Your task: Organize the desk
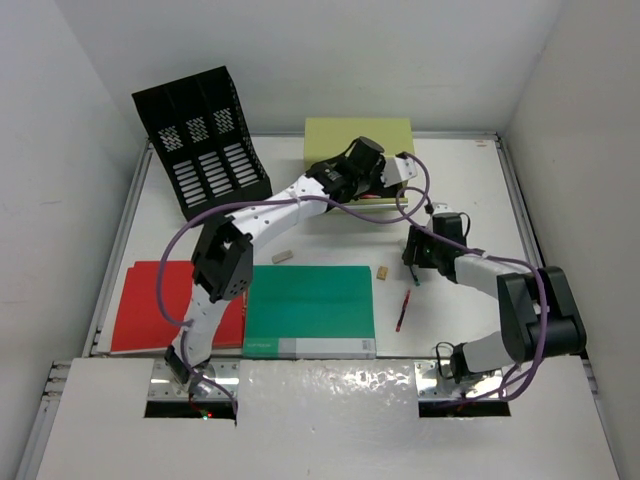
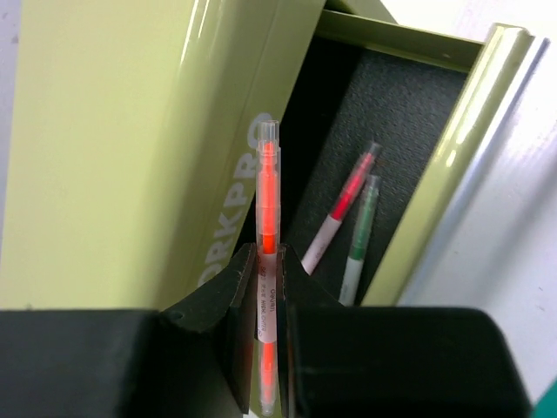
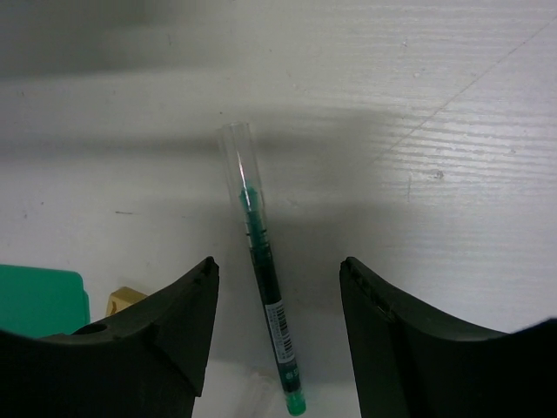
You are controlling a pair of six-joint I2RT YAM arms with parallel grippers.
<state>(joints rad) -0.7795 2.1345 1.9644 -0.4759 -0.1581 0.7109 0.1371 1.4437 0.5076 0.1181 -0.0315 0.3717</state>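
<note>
My left gripper (image 2: 268, 257) is shut on a clear pen with orange-red ink (image 2: 269, 187), held over the open drawer (image 2: 461, 131) of the olive-green drawer box (image 1: 358, 133). A red pen (image 2: 344, 209) and a green pen (image 2: 361, 231) lie on the drawer's black lining. My right gripper (image 3: 278, 263) stands open, low over the white desk (image 1: 470, 190). A dark green pen (image 3: 264, 261) lies flat between its fingers, touching neither. In the top view the left gripper (image 1: 400, 170) is at the box's front and the right gripper (image 1: 415, 262) is at centre right.
A black mesh file rack (image 1: 200, 140) stands at the back left. A green notebook (image 1: 310, 310) and a red folder (image 1: 160, 305) lie near the front. A red pen (image 1: 402, 312) and two small tan erasers (image 1: 283, 257) (image 1: 383, 272) lie loose on the desk.
</note>
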